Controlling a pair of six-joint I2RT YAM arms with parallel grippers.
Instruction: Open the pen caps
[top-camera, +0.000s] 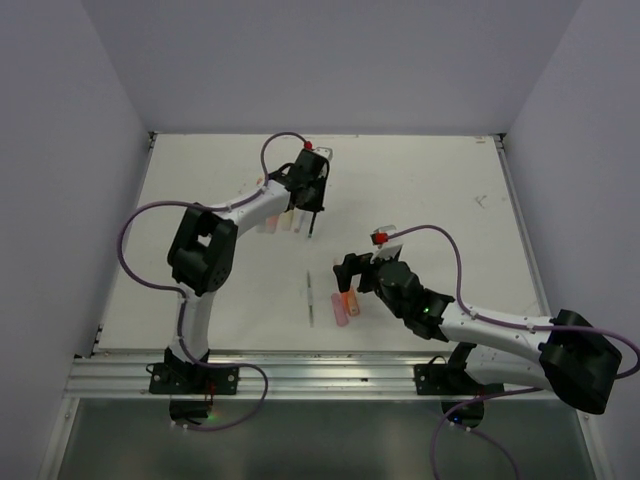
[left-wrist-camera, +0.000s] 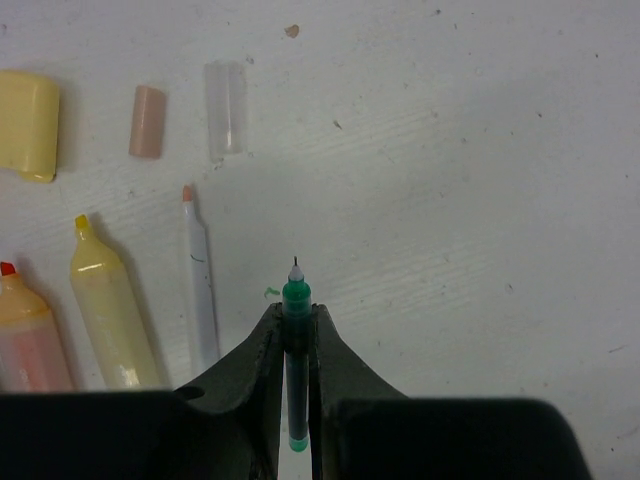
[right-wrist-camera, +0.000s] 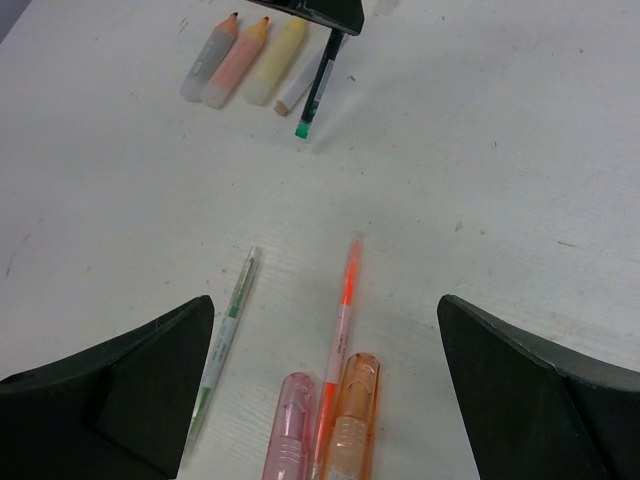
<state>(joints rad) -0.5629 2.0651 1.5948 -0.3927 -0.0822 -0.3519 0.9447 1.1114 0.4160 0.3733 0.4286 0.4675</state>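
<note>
Left gripper (left-wrist-camera: 297, 330) pinched a thin green pen (left-wrist-camera: 296, 300), bare tip out, toward the far edge of the table (top-camera: 420, 190). Loose yellow cap (left-wrist-camera: 27, 125), peach cap (left-wrist-camera: 147, 121) and clear cap (left-wrist-camera: 226, 108) lay beside the uncapped yellow highlighter (left-wrist-camera: 105, 310) there. Right gripper (right-wrist-camera: 322, 310) jaws were spread wide over the capped pink highlighter (right-wrist-camera: 288, 425) and orange highlighter (right-wrist-camera: 352, 420) near the near edge.

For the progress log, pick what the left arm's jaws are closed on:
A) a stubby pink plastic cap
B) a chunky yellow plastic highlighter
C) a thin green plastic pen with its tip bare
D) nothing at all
C: in the left wrist view the left arm's jaws pinch the thin green plastic pen, its dark needle tip uncovered.
</note>
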